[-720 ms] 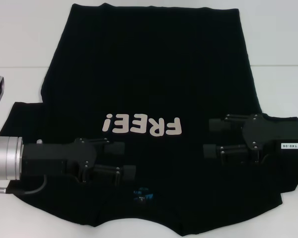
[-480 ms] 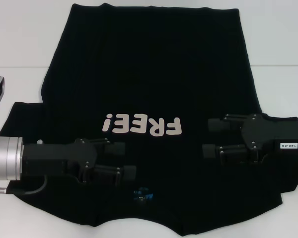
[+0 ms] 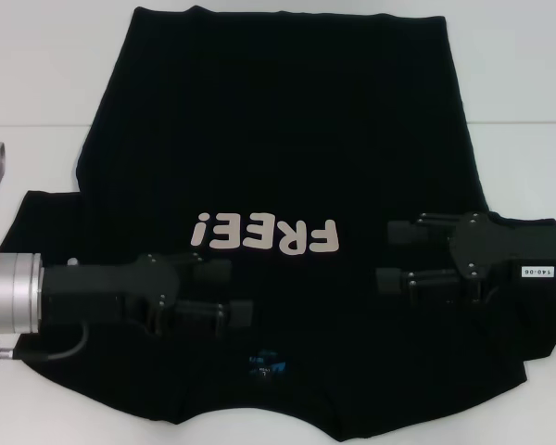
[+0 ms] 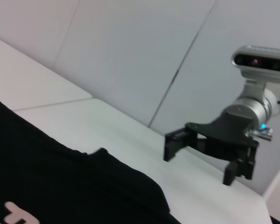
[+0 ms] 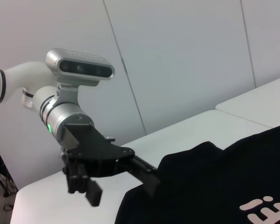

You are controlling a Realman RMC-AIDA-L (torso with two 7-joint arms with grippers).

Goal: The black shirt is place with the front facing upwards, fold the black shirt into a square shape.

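shirt: the black shirt lies spread flat, front up, on the white surface; collar end nearest you, hem at the far side
print: off-white "FREE!" lettering reads upside down from the head view, roughly mid-chest, between the two grippers
label: small blue neck label sits at the collar, near edge, just beside the left gripper
sleeves: both sleeves spread out sideways; one sleeve tip shows against the surface in the left wrist view, the other in the right wrist view
left gripper: left gripper is over the shirt's near-left chest, pointing toward the centre; fingers are spread apart, nothing between them; you see it side-on in the right wrist view, above the sleeve edge
right gripper: right gripper is over the near-right chest, pointing toward the centre, facing the left one across the lettering; fingers are parted, holding nothing; the left wrist view shows it above the surface beyond the sleeve
contact: neither gripper touches the fabric
state: shirt unfolded, no fold made yet
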